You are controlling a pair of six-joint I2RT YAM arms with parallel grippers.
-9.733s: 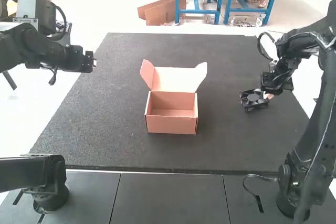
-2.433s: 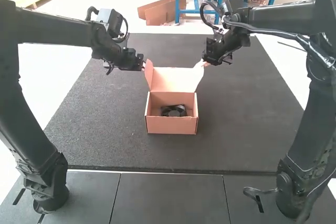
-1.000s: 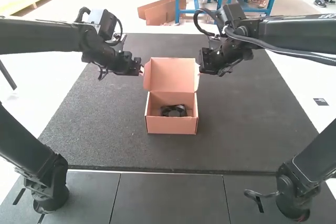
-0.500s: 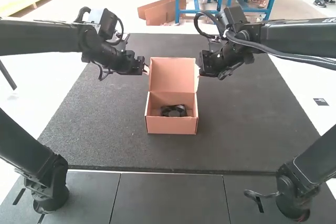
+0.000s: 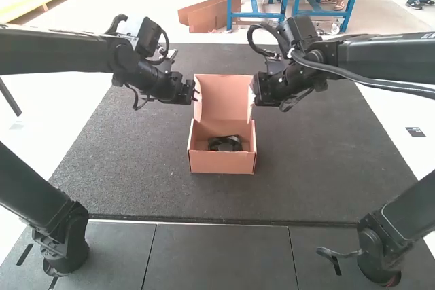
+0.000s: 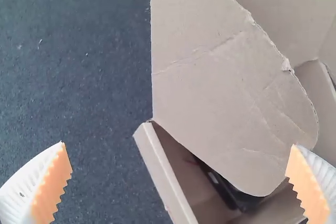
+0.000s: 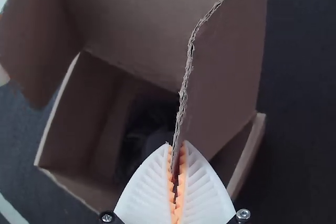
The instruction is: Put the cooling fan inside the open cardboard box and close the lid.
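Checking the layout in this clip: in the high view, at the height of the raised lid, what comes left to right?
In order: left gripper, jaws open → lid, standing upright → right gripper, jaws shut on the lid's side flap.

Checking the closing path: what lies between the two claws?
In the high view, the upright lid of the cardboard box stands between the left claw and the right claw, with the cooling fan below.
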